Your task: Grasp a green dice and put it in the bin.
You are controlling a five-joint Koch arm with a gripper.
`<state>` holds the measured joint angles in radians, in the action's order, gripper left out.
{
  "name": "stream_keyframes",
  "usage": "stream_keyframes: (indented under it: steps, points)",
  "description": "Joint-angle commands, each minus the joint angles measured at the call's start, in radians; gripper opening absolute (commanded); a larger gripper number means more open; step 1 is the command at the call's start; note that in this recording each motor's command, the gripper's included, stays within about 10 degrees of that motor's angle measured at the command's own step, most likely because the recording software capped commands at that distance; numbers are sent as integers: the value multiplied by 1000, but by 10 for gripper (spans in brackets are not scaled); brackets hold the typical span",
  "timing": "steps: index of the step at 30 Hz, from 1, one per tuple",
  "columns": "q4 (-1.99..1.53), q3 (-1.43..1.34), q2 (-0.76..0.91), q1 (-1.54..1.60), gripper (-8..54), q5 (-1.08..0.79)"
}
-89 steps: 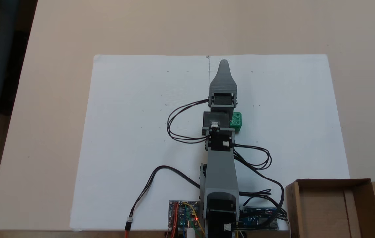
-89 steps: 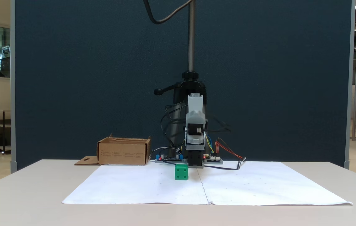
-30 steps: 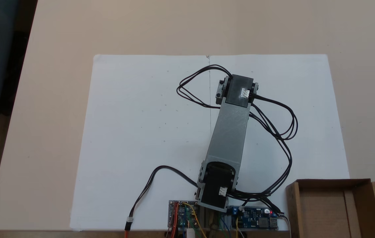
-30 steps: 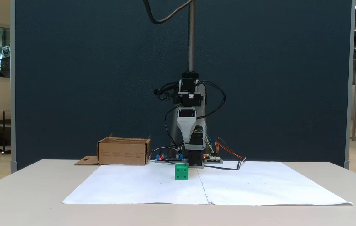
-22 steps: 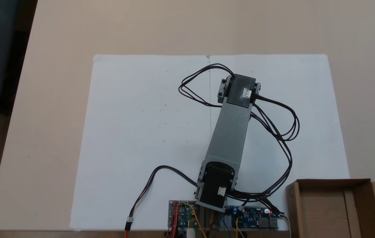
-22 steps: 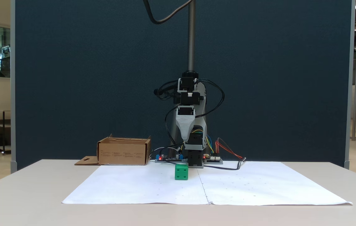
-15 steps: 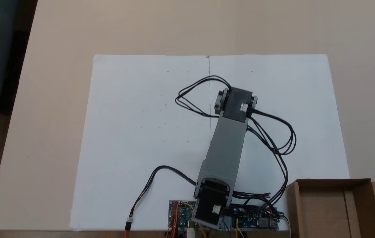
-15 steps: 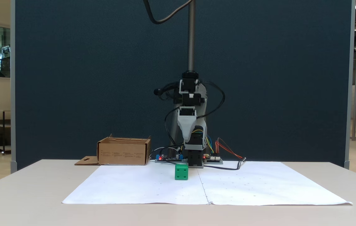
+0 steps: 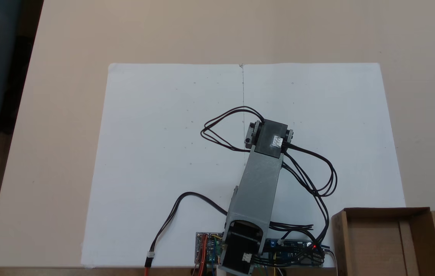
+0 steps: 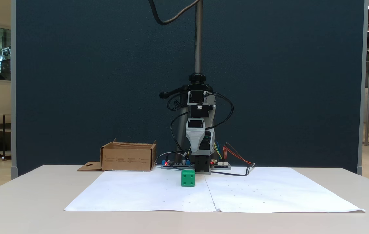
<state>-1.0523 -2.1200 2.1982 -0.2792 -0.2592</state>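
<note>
The green dice (image 10: 188,178) sits on the white paper, just left of the centre seam in a fixed view. My gripper (image 10: 195,151) points straight down, hanging above the dice and a little to its right, well clear of it. Only the grey front jaw faces the camera, with the other jaw behind it. From above, the arm's black wrist block (image 9: 269,135) and grey link cover the gripper and the dice. The bin (image 9: 386,239), a shallow brown cardboard box, stands at the bottom right from above and at the left (image 10: 128,157) from the front.
White paper (image 9: 156,153) covers the middle of the beige table. Circuit boards (image 9: 207,251) and loose black cables (image 9: 317,180) lie around the arm's base. A metal stand pole (image 10: 198,39) and a dark partition rise behind.
The arm has folded back toward its base, and the downward-pointing gripper has come lower over the dice. Dice and bin have not moved.
</note>
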Motion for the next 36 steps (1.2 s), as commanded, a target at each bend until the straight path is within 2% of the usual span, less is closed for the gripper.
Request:
stream_keyframes:
  steps: [1, 13, 36]
  points:
    - [97, 6, -15, -3, 462, -84]
    - [218, 9, -184, -26, 468, -114]
    - [250, 20, -235, -109, 468, -212]
